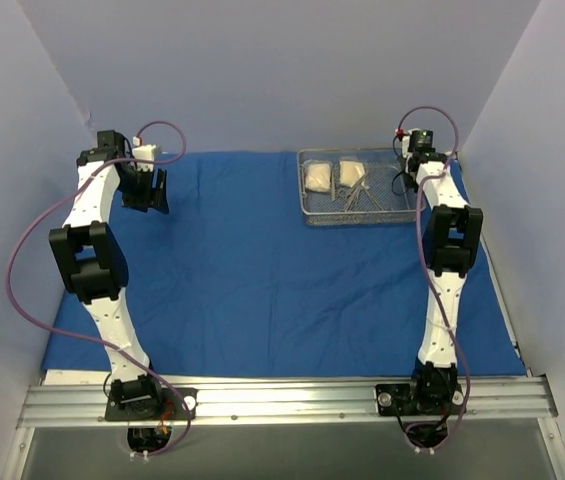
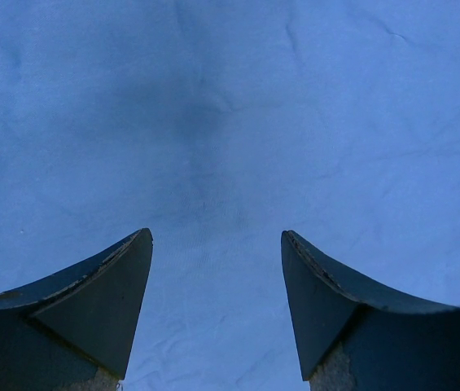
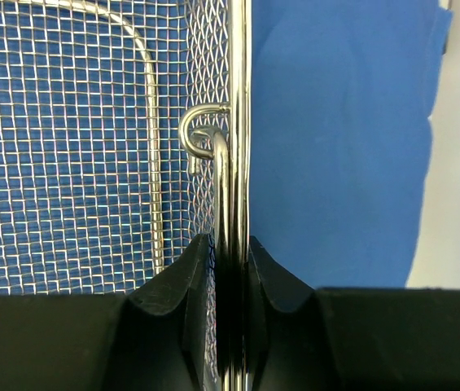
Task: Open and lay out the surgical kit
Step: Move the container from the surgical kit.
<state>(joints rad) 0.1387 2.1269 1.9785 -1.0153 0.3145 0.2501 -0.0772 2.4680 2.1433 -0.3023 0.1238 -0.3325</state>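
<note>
Tray (image 1: 357, 221) of wire mesh is seen at the far right of the blue cloth (image 1: 242, 280), which is spread flat over the table. Two gauze packets (image 1: 318, 178) and a cluster of steel instruments (image 1: 364, 198) are carried inside it. The jaws of the right arm (image 1: 449, 240) are clamped on the rim (image 3: 238, 73) at the tray's right-hand end, where a wire handle (image 3: 213, 142) is hooked, with mesh to one side and bare cloth to the other. The jaws of the left arm (image 1: 92, 260) are held wide apart and empty above plain cloth at the far left, well apart from the tray. The tray's long axis is laid across the table, left to right, so any shift toward the middle is judged to fall along that axis to the right arm, the nearer of the two. Nothing is yet laid out on the cloth.
</note>
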